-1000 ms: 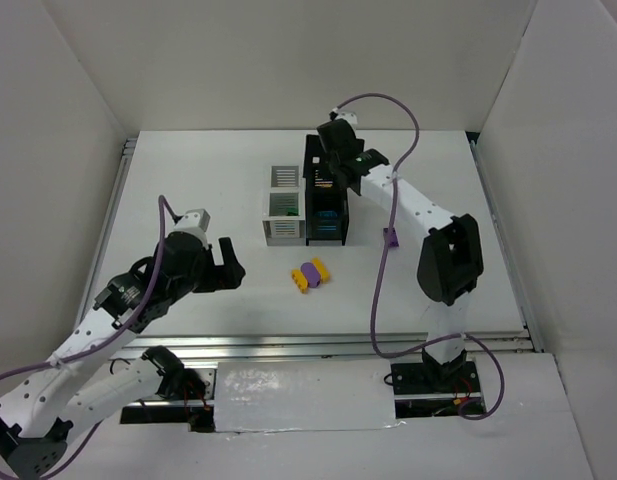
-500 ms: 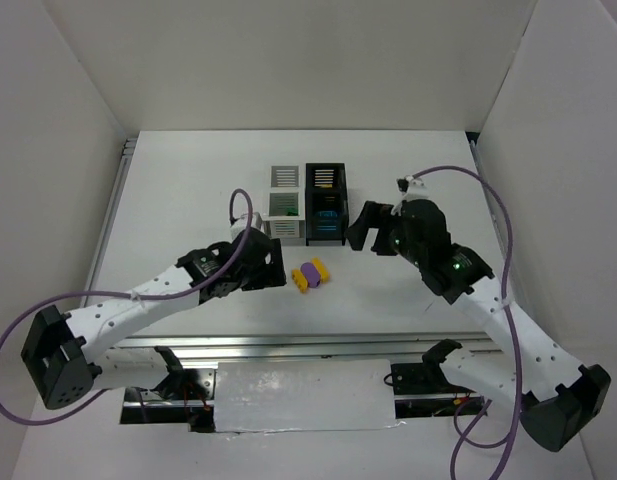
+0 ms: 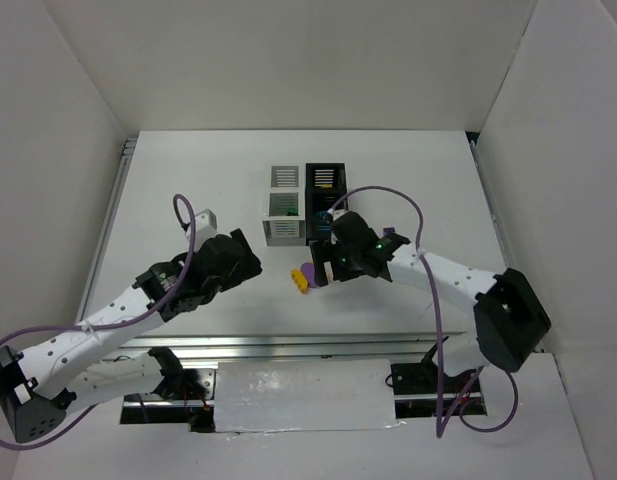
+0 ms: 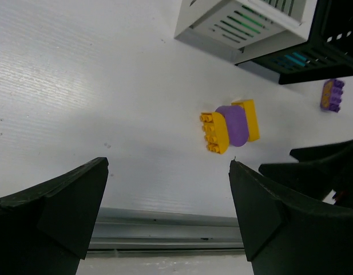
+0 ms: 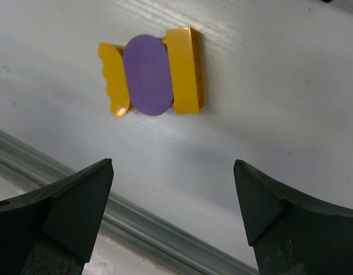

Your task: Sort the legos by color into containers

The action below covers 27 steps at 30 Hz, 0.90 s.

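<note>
A cluster of legos lies on the white table in front of the containers: a purple brick (image 5: 146,74) between two yellow bricks (image 5: 185,71), also in the left wrist view (image 4: 233,125) and the top view (image 3: 304,277). Another purple lego (image 4: 332,94) lies apart to the right. The containers (image 3: 285,232) are a 2x2 block; a green lego (image 3: 288,212) shows in the near white bin, and teal shows through the near black bin's slats (image 4: 290,59). My right gripper (image 3: 323,267) (image 5: 173,166) is open over the cluster. My left gripper (image 3: 248,262) (image 4: 169,166) is open, left of the cluster.
A metal rail (image 3: 318,343) runs along the table's near edge, close below both grippers (image 5: 147,235). White walls enclose the table at the left, back and right. The right arm crosses in front of the near black bin.
My right gripper has swung left from beside the bins to over the yellow and purple cluster. My left gripper has drawn back a little to the left. The legos have not moved.
</note>
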Tool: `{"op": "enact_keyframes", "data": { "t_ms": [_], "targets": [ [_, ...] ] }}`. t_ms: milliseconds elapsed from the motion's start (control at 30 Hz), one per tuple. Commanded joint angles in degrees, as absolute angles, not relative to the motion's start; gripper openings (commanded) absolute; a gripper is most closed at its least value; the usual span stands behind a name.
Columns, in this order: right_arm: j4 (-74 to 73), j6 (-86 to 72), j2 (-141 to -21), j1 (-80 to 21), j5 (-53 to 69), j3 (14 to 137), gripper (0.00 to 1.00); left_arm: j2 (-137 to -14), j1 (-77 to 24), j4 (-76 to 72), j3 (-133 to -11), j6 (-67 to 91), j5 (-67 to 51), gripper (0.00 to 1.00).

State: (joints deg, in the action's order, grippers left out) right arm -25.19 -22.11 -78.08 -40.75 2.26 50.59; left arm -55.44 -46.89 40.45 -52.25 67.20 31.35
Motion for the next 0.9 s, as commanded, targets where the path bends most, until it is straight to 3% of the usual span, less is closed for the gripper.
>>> {"op": "enact_keyframes", "data": {
  "t_ms": [0, 233, 367, 433, 533, 633, 867],
  "targets": [
    [-22.1, -20.7, -83.7, -43.5, -3.2, 56.4, 0.93, -56.2, -46.5, 37.7, -50.1, 62.8, 28.8, 0.99],
    [-22.3, -19.2, -94.8, -45.3, -4.1, 62.7, 0.84, -56.3, -46.6, 36.1, -48.8, 61.9, 26.7, 0.99],
    [-22.2, -15.5, -96.2, -45.4, -3.9, 62.3, 0.72, -55.6, -46.4, 35.2, -48.0, 59.4, 25.5, 0.99],
    [-22.1, -14.2, -96.9, -45.4, -3.7, 62.3, 0.71, -56.2, -46.3, 34.2, -47.2, 57.9, 24.5, 1.00],
    [-22.5, -12.5, -99.0, -45.3, -4.1, 63.4, 0.73, -57.1, -46.4, 33.2, -46.1, 57.2, 22.9, 0.99],
    [-22.6, -12.2, -100.3, -45.4, -2.9, 64.3, 0.90, -57.1, -46.4, 32.3, -45.2, 57.0, 22.1, 0.99],
    [-21.2, -12.7, -100.4, -45.4, -0.3, 64.8, 0.87, -56.1, -46.4, 31.8, -44.7, 56.0, 22.1, 1.00]
  ]
}}
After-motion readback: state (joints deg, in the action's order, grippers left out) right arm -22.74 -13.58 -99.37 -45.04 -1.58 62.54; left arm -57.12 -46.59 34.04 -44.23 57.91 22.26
